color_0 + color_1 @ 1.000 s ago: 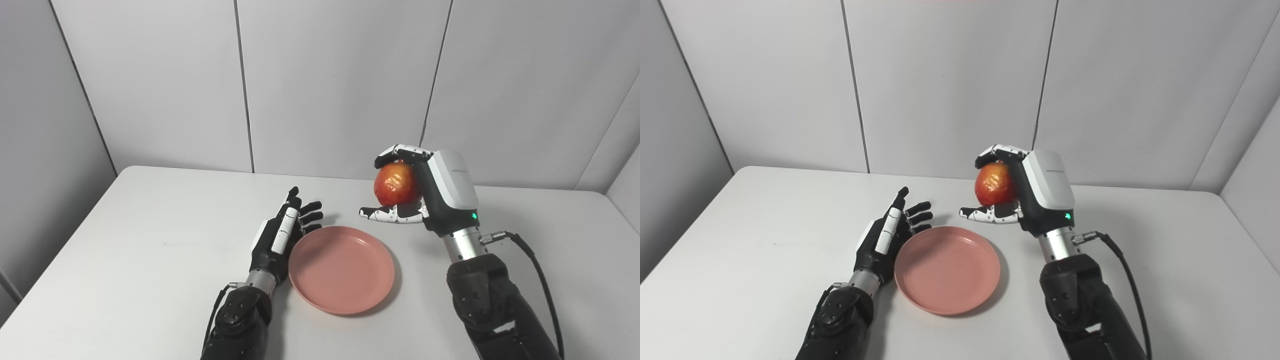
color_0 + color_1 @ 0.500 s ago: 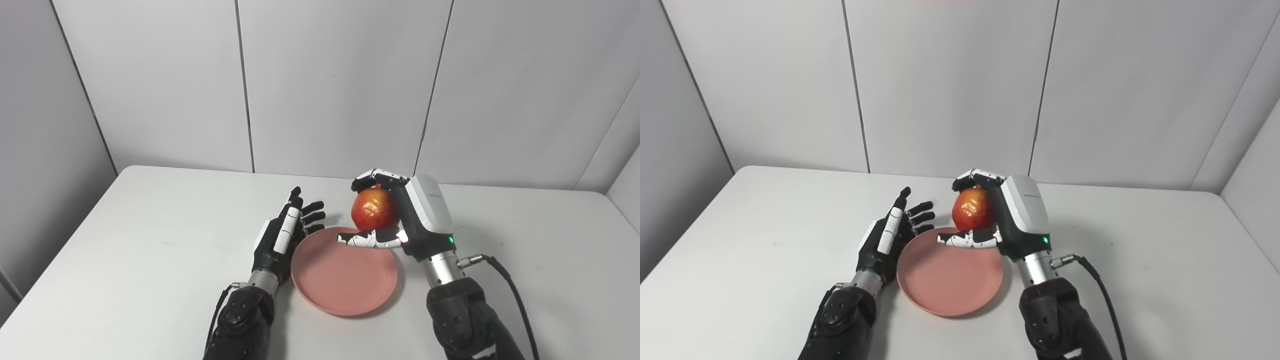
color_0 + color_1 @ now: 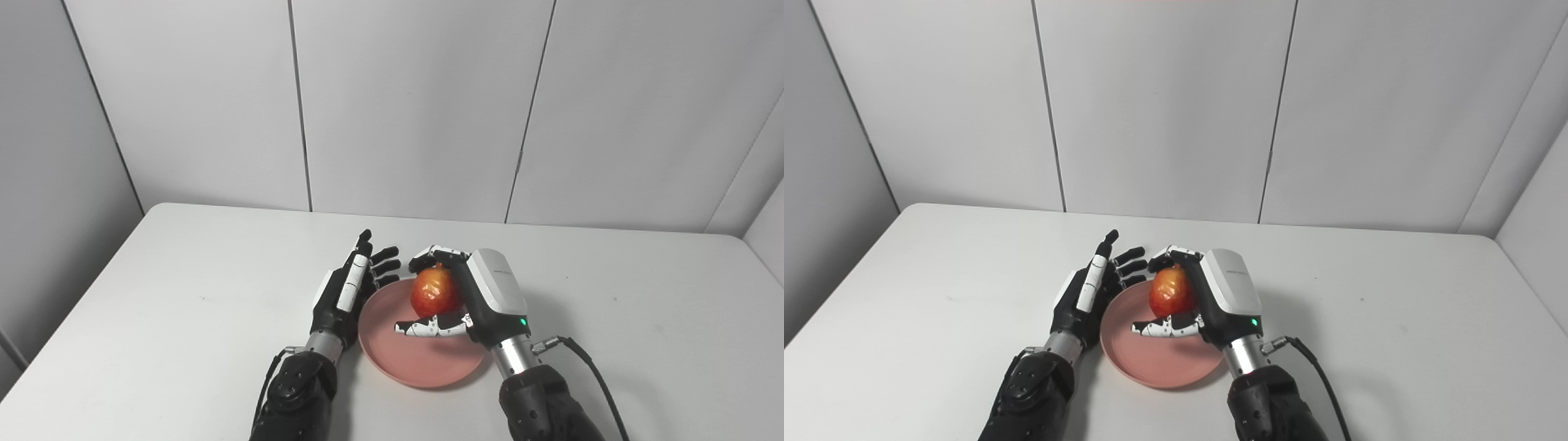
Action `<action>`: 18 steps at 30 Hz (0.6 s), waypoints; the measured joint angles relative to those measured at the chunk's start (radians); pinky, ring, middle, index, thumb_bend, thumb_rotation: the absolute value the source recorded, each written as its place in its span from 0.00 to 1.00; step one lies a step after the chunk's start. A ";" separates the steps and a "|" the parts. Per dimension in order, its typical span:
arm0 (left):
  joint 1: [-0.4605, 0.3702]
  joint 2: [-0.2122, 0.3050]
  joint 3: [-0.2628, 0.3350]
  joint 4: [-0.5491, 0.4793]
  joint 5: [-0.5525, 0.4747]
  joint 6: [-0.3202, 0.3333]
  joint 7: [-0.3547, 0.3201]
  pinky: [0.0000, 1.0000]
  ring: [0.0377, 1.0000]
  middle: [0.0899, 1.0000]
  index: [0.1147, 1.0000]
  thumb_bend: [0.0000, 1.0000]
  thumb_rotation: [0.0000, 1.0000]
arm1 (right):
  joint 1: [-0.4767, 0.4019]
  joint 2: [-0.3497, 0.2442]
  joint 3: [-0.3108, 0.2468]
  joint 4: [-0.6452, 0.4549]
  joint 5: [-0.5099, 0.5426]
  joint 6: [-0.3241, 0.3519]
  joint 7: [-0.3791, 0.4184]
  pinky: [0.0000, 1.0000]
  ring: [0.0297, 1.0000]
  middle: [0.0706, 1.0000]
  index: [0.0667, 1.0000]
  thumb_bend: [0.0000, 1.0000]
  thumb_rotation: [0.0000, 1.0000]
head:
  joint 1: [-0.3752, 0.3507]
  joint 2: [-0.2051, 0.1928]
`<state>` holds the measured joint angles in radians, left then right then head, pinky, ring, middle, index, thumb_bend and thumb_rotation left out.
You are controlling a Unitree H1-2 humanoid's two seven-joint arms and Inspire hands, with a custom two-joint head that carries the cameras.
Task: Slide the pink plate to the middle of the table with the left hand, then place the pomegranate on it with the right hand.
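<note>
R hand was wrapped round the pomegranate, over the pink plate mid-table. L hand empty, fingers apart, beside plate rim. Fruit prob. firm, round, smooth; would roll, so grip across its widest part.

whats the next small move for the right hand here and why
Probably ease the right hand straight down a little, then open it. It is shut on the pomegranate, which is already over the pink plate but seems not quite resting on it. The left hand waits open at the plate's left rim.
</note>
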<state>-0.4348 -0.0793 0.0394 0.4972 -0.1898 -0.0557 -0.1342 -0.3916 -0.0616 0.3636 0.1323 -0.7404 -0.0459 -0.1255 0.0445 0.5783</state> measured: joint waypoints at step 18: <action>-0.003 -0.005 -0.004 0.016 -0.002 -0.015 -0.002 0.72 0.75 0.74 1.00 0.79 0.83 | -0.002 0.005 0.017 0.101 -0.068 0.078 0.037 0.26 0.34 0.39 0.50 0.52 0.01 | -0.012 0.006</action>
<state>-0.4382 -0.0848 0.0358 0.5130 -0.1922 -0.0709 -0.1365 -0.3938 -0.0563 0.3807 0.2332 -0.8088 0.0319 -0.0882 0.0322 0.5844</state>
